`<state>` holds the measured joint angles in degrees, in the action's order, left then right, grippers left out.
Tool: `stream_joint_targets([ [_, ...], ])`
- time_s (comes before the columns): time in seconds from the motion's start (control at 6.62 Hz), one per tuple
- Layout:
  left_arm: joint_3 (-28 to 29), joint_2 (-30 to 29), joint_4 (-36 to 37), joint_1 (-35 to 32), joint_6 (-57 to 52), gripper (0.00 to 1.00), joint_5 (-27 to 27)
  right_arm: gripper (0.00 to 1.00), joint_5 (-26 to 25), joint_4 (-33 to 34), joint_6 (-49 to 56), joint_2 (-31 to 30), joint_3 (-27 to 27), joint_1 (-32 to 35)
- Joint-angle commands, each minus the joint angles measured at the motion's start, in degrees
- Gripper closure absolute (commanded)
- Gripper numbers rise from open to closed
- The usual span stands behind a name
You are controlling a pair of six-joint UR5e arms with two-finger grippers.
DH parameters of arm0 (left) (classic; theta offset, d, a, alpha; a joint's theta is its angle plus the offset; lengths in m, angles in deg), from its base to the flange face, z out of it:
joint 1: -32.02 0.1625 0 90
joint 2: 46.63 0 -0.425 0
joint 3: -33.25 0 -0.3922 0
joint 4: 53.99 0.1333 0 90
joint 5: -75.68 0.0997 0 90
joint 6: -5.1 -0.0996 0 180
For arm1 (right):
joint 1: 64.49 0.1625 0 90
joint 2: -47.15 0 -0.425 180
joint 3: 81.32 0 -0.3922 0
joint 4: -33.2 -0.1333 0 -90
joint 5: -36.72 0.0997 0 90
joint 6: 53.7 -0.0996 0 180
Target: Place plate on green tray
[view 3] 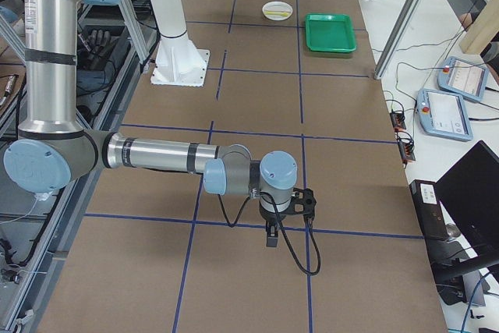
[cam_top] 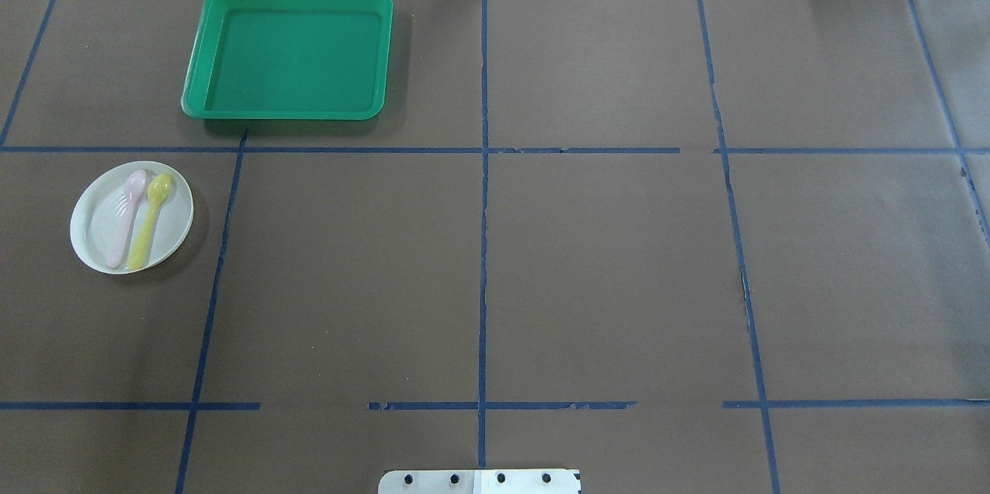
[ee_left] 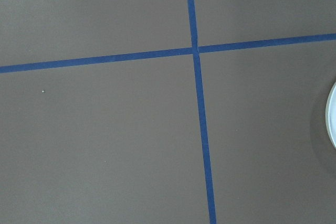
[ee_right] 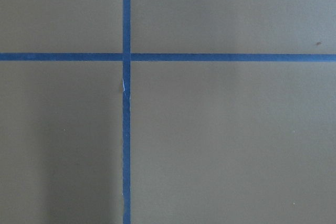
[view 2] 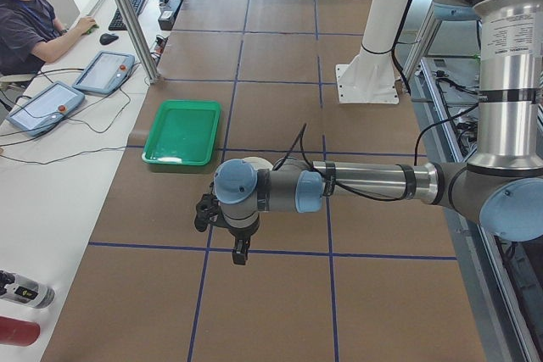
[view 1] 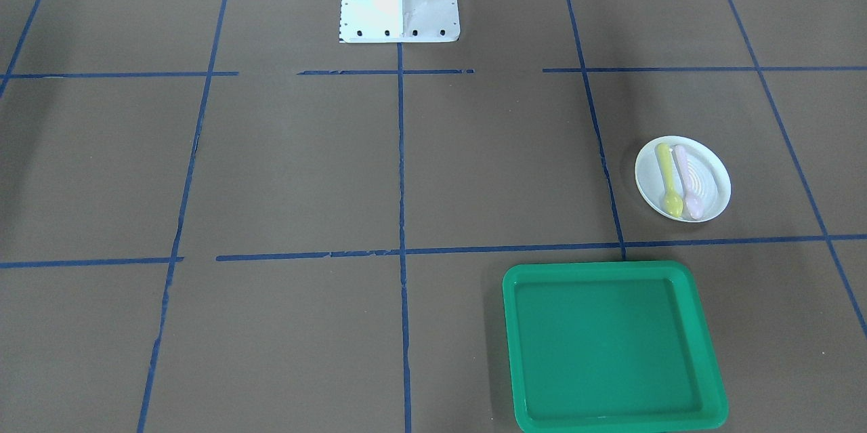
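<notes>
The plate (cam_top: 94, 225) sits on the robot's left side of the table (cam_top: 588, 262), so the left arm is much the nearer one. The right gripper (view 3: 270, 237) hangs over the opposite end, well apart from everything in the task. The left gripper (view 2: 242, 253) points straight down over bare table beyond the plate, toward the table's left end, and the plate is mostly hidden behind its wrist in the left side view. Only a sliver of white rim shows at the right edge of the left wrist view, so the plate lies off to one side of the claw, not beneath it. Each gripper shows only in a side view, so I cannot tell whether either is released or clenched. Neither is grasping anything. The plate is round, so no grasp axis is favoured, but a pink spoon (cam_top: 126, 217) and a yellow spoon (cam_top: 149, 223) lie side by side on it, bowls toward the far side. They look loose and would likely slide if it tilts. The green tray (cam_top: 290, 53) lies farther from the robot, just across a blue tape line (cam_top: 348, 150), apart from the plate and slightly toward the centre.
</notes>
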<state>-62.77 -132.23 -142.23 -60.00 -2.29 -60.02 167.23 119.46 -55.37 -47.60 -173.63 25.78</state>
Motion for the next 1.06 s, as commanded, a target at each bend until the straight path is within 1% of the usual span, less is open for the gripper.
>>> stream_joint_targets([
  [0.0,-0.2,-0.2,0.0,0.0,0.4,0.00,0.1,0.00,0.0,0.0,0.0,0.0,0.0,0.0],
  [0.6,-1.4,-1.9,-0.5,0.4,0.6,0.00,-0.3,0.00,0.0,0.0,0.0,0.0,0.0,0.0],
  [0.76,-1.5,-2.0,-4.5,2.4,5.7,0.00,-0.4,0.00,0.0,0.0,0.0,0.0,0.0,0.0],
  [0.91,-1.5,-1.8,-12.0,6.1,13.2,0.00,-0.3,0.00,0.0,0.0,0.0,0.0,0.0,0.0],
])
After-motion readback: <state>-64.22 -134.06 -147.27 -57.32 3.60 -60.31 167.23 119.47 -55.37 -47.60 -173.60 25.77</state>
